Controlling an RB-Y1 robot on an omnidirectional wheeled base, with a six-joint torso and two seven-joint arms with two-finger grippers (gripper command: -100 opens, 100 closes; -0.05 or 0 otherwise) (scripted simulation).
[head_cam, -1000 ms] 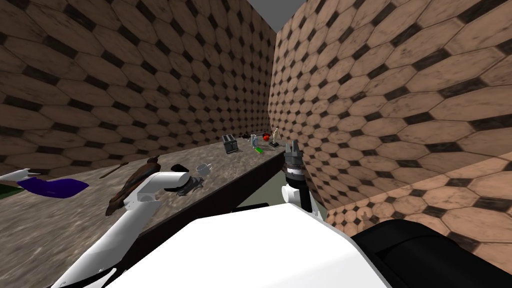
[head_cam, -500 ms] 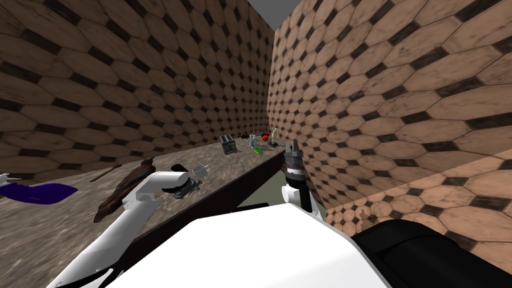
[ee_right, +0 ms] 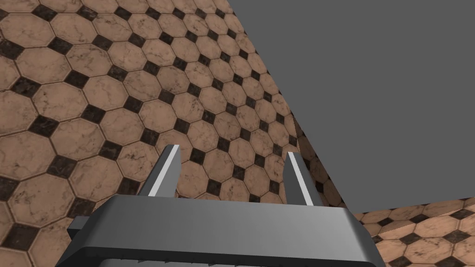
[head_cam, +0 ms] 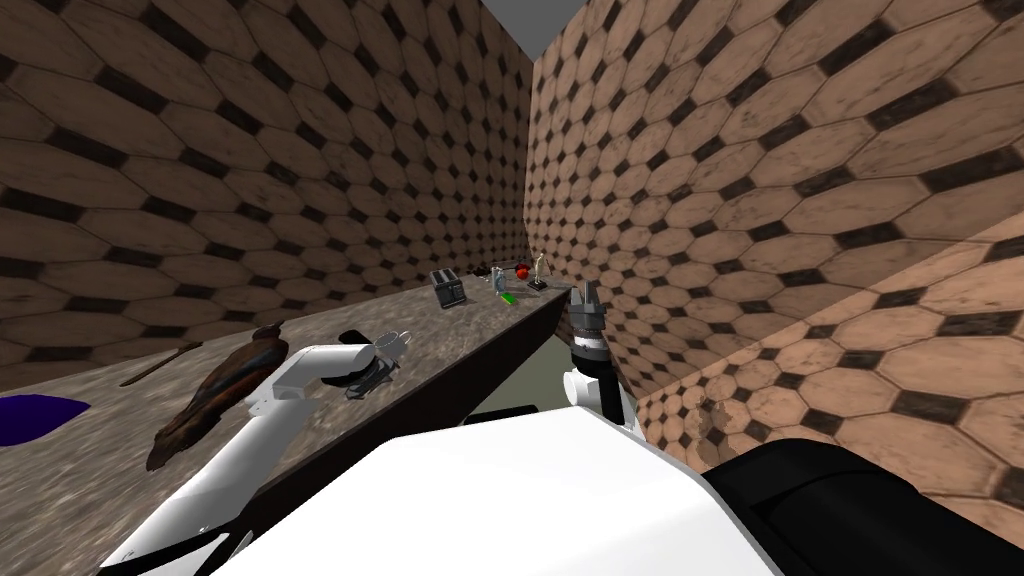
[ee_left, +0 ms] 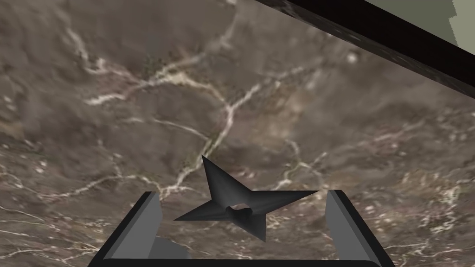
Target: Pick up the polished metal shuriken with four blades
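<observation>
The left wrist view shows the dark grey four-bladed shuriken [ee_left: 232, 201] flat on the marbled counter [ee_left: 139, 92], between the spread fingers of the left end effector [ee_left: 243, 193]. The head view adds a cup [head_cam: 400, 342] at that end effector's 1 o'clock. At its 2 o'clock the right end effector [head_cam: 585, 292] is raised, fingers apart.
</observation>
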